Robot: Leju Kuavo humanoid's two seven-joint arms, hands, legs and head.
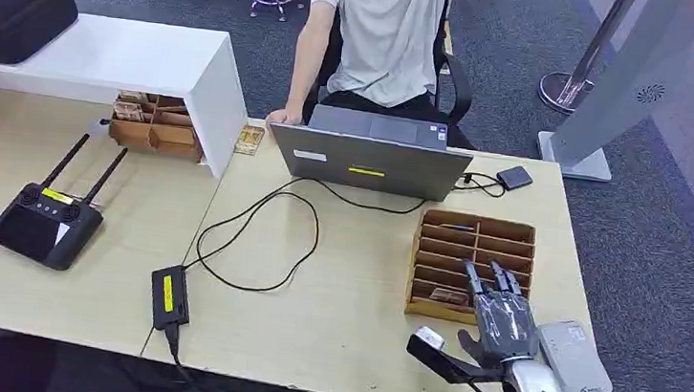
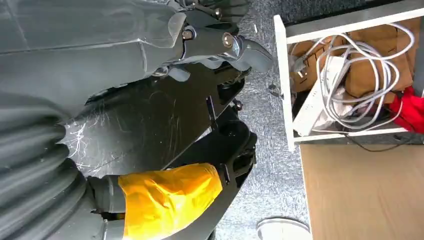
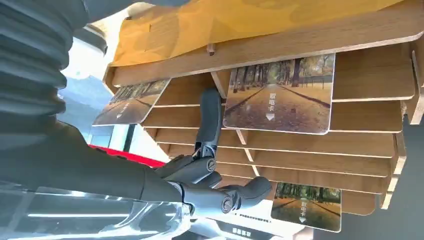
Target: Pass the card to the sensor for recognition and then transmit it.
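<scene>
While its fingers reach spread and empty into the wooden card rack [image 1: 473, 266], the right hand [image 1: 502, 317] touches no card [image 3: 279, 95]; that card stands on edge in a slot, long axis along the shelf. The sensor [image 1: 575, 358] sits just beside. Left hand [image 2: 220, 45]: open.

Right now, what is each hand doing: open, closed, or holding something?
Left hand: hangs beside the robot's body, holding nothing; it is open.
Right hand: open, fingers reaching into the wooden card rack, no card held.
</scene>
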